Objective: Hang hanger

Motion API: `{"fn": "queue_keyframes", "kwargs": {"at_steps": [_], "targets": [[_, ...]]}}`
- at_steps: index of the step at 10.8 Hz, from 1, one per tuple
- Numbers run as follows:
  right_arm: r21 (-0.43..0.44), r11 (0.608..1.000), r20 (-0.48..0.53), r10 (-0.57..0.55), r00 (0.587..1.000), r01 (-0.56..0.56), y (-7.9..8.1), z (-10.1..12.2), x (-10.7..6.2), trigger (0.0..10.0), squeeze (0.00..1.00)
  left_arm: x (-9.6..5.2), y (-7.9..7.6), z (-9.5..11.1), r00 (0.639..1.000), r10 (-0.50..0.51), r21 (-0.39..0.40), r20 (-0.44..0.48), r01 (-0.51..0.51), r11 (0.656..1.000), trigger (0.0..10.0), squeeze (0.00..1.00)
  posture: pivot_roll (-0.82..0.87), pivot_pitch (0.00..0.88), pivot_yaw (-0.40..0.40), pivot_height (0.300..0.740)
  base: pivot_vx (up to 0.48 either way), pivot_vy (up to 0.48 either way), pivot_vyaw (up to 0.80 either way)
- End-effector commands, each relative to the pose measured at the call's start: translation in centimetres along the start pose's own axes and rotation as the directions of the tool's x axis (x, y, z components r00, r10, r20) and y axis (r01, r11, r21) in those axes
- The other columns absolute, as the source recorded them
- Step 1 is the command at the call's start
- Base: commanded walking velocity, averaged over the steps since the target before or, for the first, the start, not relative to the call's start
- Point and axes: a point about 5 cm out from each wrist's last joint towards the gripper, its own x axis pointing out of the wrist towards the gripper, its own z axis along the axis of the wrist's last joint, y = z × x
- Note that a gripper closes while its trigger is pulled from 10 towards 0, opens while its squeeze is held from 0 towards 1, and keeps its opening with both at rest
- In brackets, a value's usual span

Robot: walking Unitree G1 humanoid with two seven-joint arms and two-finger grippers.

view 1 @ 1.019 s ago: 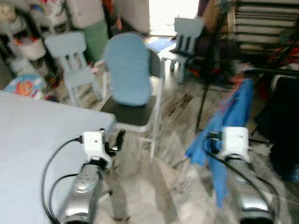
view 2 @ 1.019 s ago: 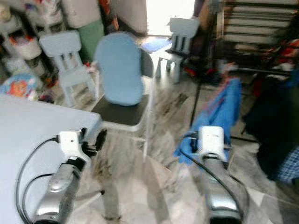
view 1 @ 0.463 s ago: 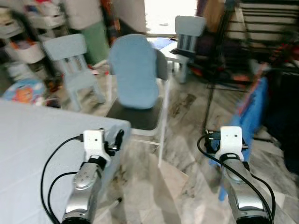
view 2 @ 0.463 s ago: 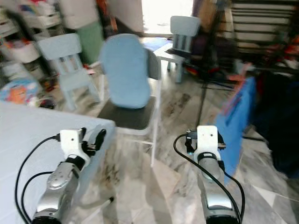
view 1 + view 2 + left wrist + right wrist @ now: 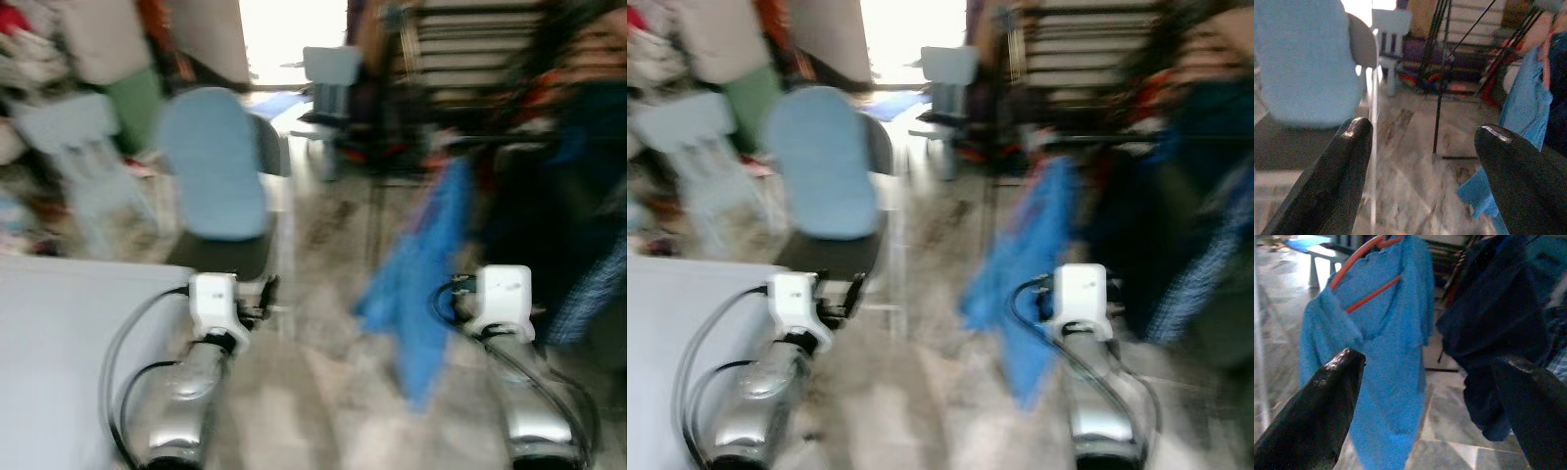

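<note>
Both arms forward, low. Left claw (image 5: pixel 1420 147) spread, empty. Right claw (image 5: pixel 1425 382) spread, empty, facing orange hanger (image 5: pixel 1364 271).

Left arm: your silver forearm rises from the lower left of the head view.
Left gripper (image 5: pixel 1420 142): fingers spread wide, nothing between them.
Right arm: lower right, forearm raised likewise.
Right gripper (image 5: pixel 1427 377): fingers apart, empty.
</note>
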Motion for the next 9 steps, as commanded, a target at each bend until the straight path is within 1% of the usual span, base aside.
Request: {"fn": "queue_keyframes", "kwargs": {"at_steps": [1,3,4,5,6,8,9], "targets": [[0.001,1.0,0.007,0.013,1.0,-0.013,0.0,0.4,0.1,10.0,0.0,0.1,0.1,0.1,1.0,0.001,0.008,0.003,-0.001,1.0,10.0,0.0,-0.21,0.0,0.079,0.74,0.0,-0.465,0.0],[-0.004,0.998,0.004,0.055,0.998,-0.055,0.3,0.3,0.1,10.0,0.0,0.1,0.2,0.1,1.0,0.014,0.007,0.004,-0.014,1.0,10.0,0.0,-0.21,0.0,0.076,0.74,0.0,-0.422,0.0],[0.002,0.997,0.002,0.082,0.997,-0.082,0.6,0.3,0.1,10.0,0.0,0.1,0.4,0.1,0.999,0.044,0.016,0.005,-0.044,0.999,10.0,0.0,-0.21,0.0,0.076,0.74,0.0,0.0,0.0],[0.012,0.992,0.0,0.123,0.992,-0.123,1.1,0.3,0.0,10.0,0.0,0.2,1.4,0.1,0.99,0.142,0.051,0.014,-0.143,0.988,10.0,0.0,-0.21,0.0,0.075,0.74,0.0,0.0,0.0],[0.012,0.989,0.001,0.151,0.989,-0.151,1.6,0.3,-0.1,10.0,0.0,0.2,2.2,0.0,0.982,0.189,0.044,0.005,-0.189,0.981,10.0,0.0,-0.21,0.0,0.075,0.74,0.0,0.0,0.0],[0.011,0.982,0.004,0.187,0.982,-0.187,2.1,0.3,-0.1,10.0,0.0,-0.2,3.0,-0.1,0.975,0.222,0.051,0.005,-0.222,0.974,10.0,0.0,-0.21,0.0,0.073,0.74,0.0,0.0,0.0],[0.012,0.98,0.006,0.2,0.98,-0.2,2.2,0.4,-0.1,10.0,0.0,-0.3,3.2,-0.2,0.971,0.237,0.041,0.003,-0.237,0.971,10.0,0.0,-0.21,0.0,0.073,0.74,0.0,0.0,0.0]]}}
